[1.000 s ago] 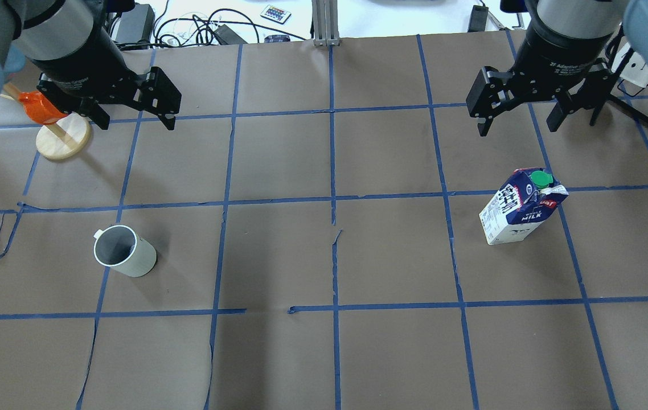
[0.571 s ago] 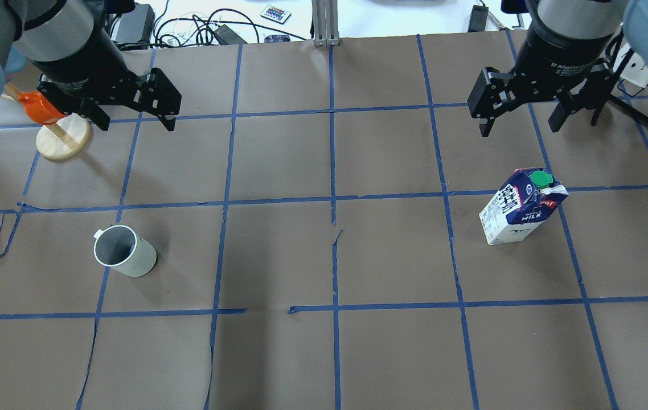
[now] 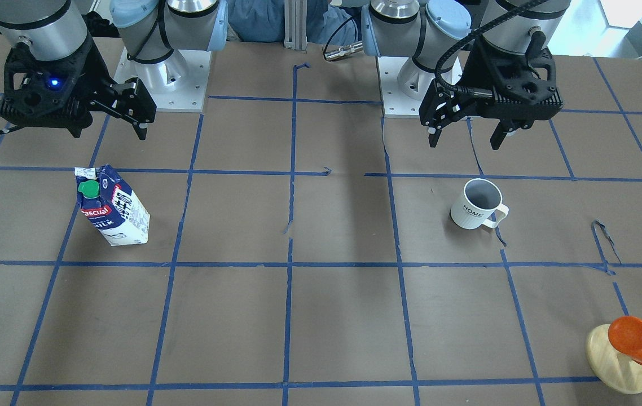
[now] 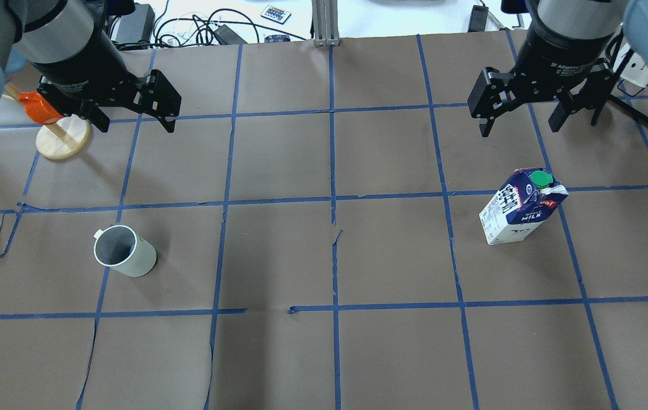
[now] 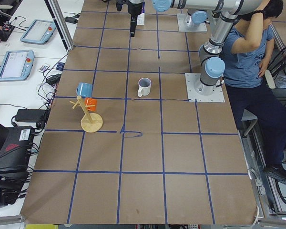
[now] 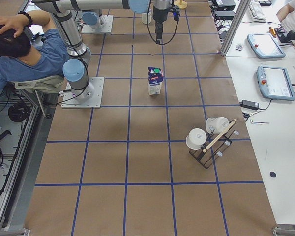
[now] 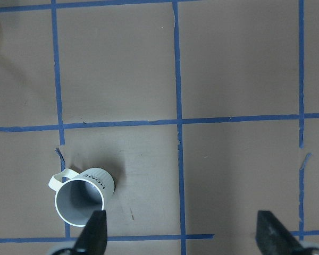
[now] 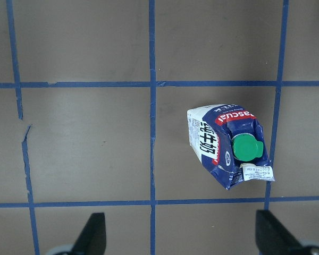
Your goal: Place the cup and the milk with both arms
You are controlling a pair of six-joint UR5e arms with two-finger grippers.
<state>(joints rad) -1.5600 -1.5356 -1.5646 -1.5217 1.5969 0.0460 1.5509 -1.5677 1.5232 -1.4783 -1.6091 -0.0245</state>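
The left arm's black two-finger gripper hangs wide open and empty above the brown papered table, likely staged to descend on the white smooth ceramic mug, upright left of centre, handle pointing leftward and away from the robot. Right of centre, the blue-and-white gable-top milk carton stands, long axis vertical, green cap facing away; the right arm's black gripper hovers equally wide, empty.

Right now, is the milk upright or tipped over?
Upright: the milk stands on its base, green cap on top.
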